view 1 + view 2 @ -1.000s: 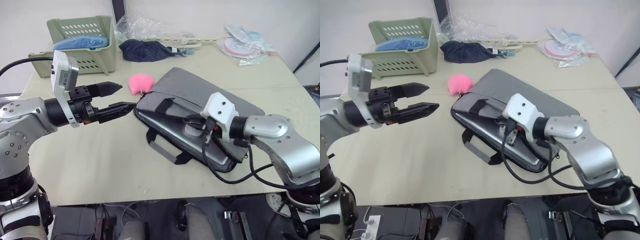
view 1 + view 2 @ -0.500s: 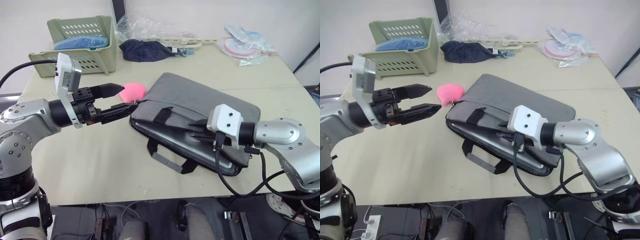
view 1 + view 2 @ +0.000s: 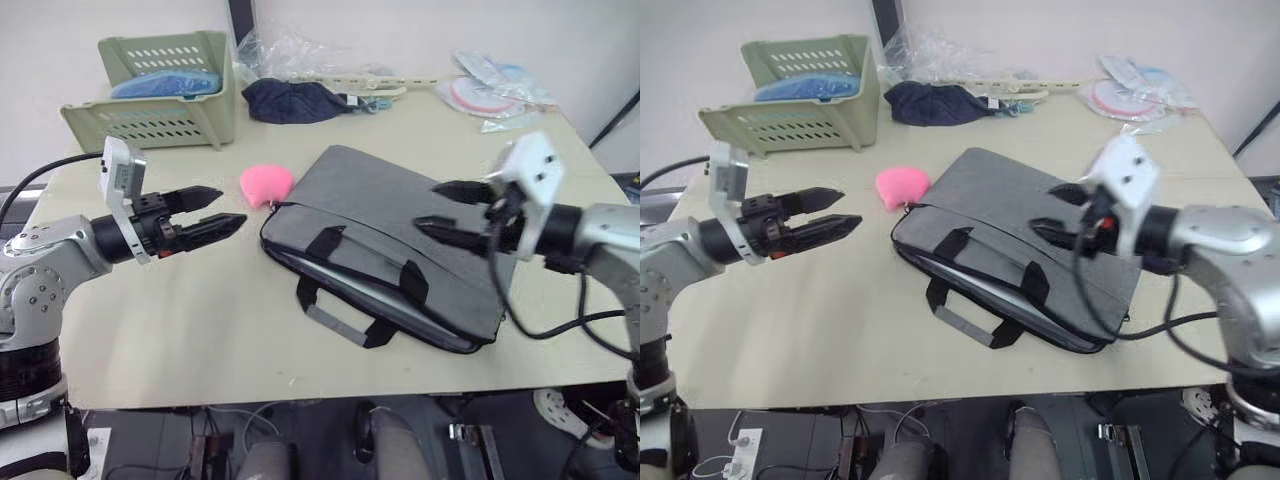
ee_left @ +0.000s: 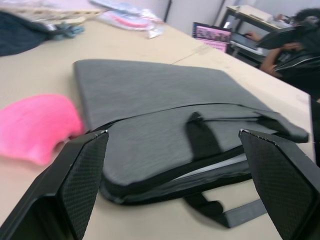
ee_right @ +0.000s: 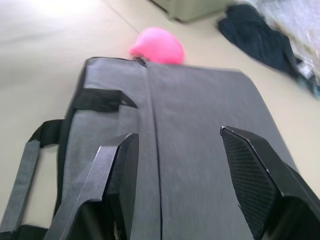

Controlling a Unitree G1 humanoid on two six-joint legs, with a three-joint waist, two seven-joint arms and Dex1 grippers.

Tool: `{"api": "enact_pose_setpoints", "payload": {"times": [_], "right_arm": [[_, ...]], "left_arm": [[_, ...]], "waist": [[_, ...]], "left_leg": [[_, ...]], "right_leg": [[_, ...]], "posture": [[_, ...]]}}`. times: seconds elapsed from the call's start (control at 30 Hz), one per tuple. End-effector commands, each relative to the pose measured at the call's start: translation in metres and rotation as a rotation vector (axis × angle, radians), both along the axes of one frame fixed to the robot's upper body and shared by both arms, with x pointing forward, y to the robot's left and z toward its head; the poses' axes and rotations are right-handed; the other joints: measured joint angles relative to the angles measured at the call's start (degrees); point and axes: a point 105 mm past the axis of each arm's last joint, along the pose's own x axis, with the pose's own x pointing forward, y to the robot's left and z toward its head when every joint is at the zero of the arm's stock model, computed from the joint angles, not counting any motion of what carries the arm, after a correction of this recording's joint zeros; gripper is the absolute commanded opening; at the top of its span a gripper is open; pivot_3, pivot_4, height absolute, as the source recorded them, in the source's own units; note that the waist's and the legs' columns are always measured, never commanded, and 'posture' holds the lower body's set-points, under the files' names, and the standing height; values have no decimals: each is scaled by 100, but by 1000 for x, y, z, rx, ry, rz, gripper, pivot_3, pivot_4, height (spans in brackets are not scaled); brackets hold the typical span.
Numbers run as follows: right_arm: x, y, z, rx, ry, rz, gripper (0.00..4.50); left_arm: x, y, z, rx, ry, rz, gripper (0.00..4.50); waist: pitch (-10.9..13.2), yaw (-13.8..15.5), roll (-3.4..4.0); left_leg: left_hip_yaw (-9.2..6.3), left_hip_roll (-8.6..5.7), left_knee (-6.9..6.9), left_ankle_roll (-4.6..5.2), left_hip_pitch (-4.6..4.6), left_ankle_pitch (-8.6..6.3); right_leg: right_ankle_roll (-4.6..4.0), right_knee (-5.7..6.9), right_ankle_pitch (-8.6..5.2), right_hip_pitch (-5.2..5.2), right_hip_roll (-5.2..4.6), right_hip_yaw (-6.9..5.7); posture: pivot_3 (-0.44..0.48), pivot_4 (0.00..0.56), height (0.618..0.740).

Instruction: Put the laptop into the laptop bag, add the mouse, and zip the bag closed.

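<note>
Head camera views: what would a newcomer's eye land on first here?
The flat grey fabric laptop bag with black strap handles lies mid-table, its near edge gaping open. A pink fluffy pompom sits at its far-left corner. Both end effectors are open, the left end effector hovering left of the bag, the right end effector above its right half.

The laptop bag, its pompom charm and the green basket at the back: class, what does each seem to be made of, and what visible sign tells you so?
The laptop bag: grey woven fabric, matte, with black webbing handles. The pompom charm: pink fluffy fibre, probably synthetic fur, judging by its soft outline. The green basket: likely moulded plastic, going by its smooth walls pierced with even slots.
</note>
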Motion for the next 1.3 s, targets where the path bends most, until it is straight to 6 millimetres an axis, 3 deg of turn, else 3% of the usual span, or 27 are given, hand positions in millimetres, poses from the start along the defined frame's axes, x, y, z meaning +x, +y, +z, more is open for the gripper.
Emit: {"api": "enact_pose_setpoints", "payload": {"times": [0.03, 0.1, 0.27, 0.37, 0.47, 0.57, 0.77, 1.13, 1.3], "right_arm": [[-13, -33, 3, 36, 50, -115, 2918], [-25, -56, -8, 110, 122, -216, 2918], [-58, -68, -43, 178, 256, -286, 2918], [-65, -72, -50, 206, 268, -326, 2918], [-75, -81, -70, 263, 294, -435, 2918], [-86, -85, -85, 280, 324, -495, 2918], [-95, -95, -94, 323, 331, -569, 2918], [-96, -86, -112, 407, 352, -609, 2918], [-95, -86, -113, 502, 342, -635, 2918]], "left_arm": [[15, 15, 7, 7, -70, 37, 4500], [29, 20, -1, -28, -51, 43, 4500], [50, 22, -30, -50, 17, 38, 4500], [57, 22, -39, -57, 36, 37, 4500], [70, 13, -59, -91, 83, 30, 4500], [78, 4, -66, -112, 103, 16, 4500], [87, -11, -73, -142, 121, -6, 4500], [89, -24, -96, -152, 205, -17, 4500], [91, -39, -101, -197, 245, -43, 4500]], "waist": [[0, 75, 0], [-2, 163, -4], [-3, 205, -5], [-7, 218, -12], [-15, 205, -26], [-22, 221, -37], [-27, 194, -47], [-30, 188, -50], [-37, 220, -56]], "left_leg": [[1, 0, -1, 0, 0, 0], [2, -1, -1, 1, -2, 0], [19, -2, -2, 6, -7, -3], [24, -1, -4, 6, -10, -3], [38, -5, -2, 9, -3, -4], [43, -3, -7, 9, 7, -4], [68, -9, -5, 24, 18, -12], [73, -9, -5, 25, 23, -13], [73, -11, -4, 28, 24, -14]], "right_leg": [[0, 0, 0, 0, 0, 0], [0, -2, 0, 0, 0, -2], [1, 1, 0, 5, 1, 1], [1, 5, 1, 8, 1, 2], [4, 8, 2, 10, 0, 12], [4, 14, 2, 11, 3, 15], [7, 15, 4, 11, 1, 38], [7, 22, 4, 11, 2, 47], [7, 22, 4, 11, 1, 48]], "posture": [[0, 150, 740], [0, 150, 740], [0, 150, 740], [0, 150, 740], [0, 150, 740], [0, 150, 740], [0, 150, 740], [0, 150, 740], [0, 150, 740]]}}
